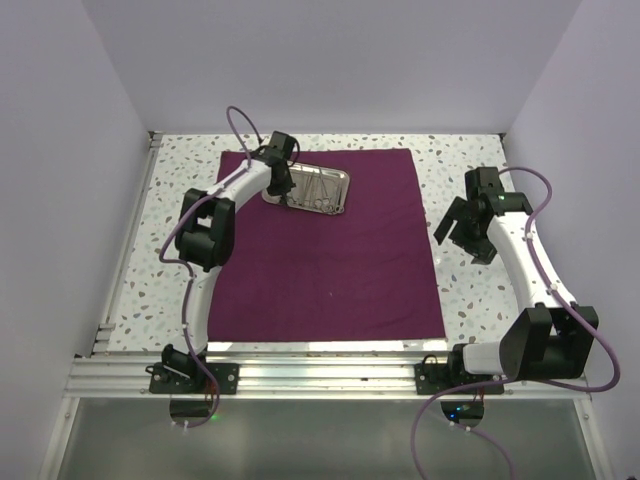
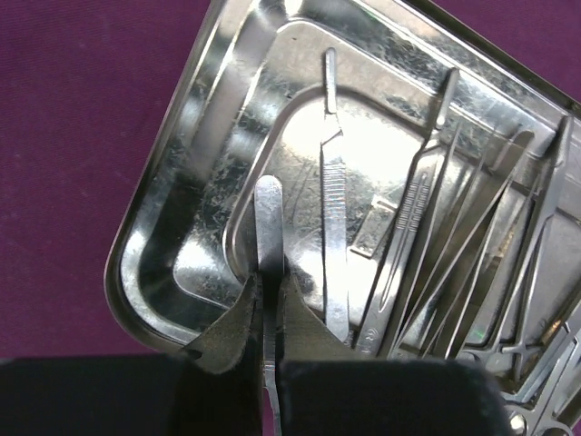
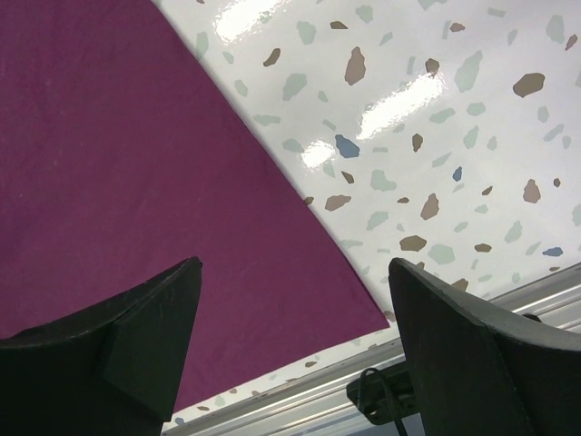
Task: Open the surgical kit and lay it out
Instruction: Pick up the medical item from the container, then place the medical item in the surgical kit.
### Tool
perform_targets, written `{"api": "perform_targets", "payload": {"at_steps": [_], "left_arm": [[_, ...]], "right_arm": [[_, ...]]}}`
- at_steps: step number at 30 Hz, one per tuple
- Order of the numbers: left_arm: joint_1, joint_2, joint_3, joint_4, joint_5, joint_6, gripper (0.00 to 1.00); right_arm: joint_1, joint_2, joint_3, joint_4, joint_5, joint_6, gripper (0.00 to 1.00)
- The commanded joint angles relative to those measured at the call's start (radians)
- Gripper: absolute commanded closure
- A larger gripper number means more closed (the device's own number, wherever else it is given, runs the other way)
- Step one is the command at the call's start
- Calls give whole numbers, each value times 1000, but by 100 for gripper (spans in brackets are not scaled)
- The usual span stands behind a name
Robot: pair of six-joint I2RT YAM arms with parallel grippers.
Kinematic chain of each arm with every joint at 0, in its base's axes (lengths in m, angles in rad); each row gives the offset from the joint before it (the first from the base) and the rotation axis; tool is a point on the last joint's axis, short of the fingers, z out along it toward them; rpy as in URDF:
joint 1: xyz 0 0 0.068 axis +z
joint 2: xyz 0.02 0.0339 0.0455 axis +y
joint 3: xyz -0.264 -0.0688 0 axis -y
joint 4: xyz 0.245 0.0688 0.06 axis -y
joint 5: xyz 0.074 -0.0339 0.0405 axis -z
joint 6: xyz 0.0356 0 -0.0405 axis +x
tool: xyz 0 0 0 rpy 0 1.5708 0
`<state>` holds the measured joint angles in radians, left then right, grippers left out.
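Left wrist view: left gripper (image 2: 269, 304) clamps a slim metal instrument (image 2: 269, 218) over the steel tray (image 2: 172, 195); right gripper (image 3: 295, 272) stands spread wide.

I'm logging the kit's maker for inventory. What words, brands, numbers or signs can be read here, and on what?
No text can be read in any view.
Steel tray and the instruments in it: only glare and ribbed grips, no legible engraving.
Slim handle pinched in the left gripper: bare.
Purple cloth and speckled table: unmarked.
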<state>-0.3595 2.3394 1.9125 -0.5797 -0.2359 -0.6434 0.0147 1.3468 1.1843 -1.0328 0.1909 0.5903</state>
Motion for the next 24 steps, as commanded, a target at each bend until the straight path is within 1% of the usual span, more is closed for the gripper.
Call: {"api": "perform_targets", "payload": {"at_steps": [1,6,10,12,14,17,18,19,20,21,22,23,24], "left_arm": [[-6,15,25,23,87,16,100],[-6,-37,49,49,107,85,100],[-6,-119,59,49,119,149,100],[-6,-153,42,37,121,186,100],[-6,-222,2,34,135,208,100],[-9,-343,-124,37,153,234,100],[-7,-382,-212,41,152,234,100],[-9,-455,-261,52,152,232,100],[-9,-491,-311,55,152,226,100],[-13,-529,-410,64,150,223,100],[-15,-595,-458,66,152,218,100],[-18,-627,-507,73,153,206,100],[-25,-682,-600,87,161,200,100]], "right_arm": [[-1,-28,8,-7,1,-15,13],[-1,-20,17,4,-8,-15,14],[-1,-12,27,10,-21,-12,15],[-1,-11,35,10,-25,-14,15],[-1,-9,47,8,-31,-12,15],[1,-11,57,4,-37,-12,15],[-1,-12,58,4,-39,-12,15],[-1,-14,57,4,-39,-11,16],[-1,-17,55,2,-41,-10,15],[-1,-20,52,4,-42,-10,16],[1,-21,46,4,-41,-10,15],[1,-23,41,2,-41,-10,15],[2,-26,31,4,-42,-12,16]]}}
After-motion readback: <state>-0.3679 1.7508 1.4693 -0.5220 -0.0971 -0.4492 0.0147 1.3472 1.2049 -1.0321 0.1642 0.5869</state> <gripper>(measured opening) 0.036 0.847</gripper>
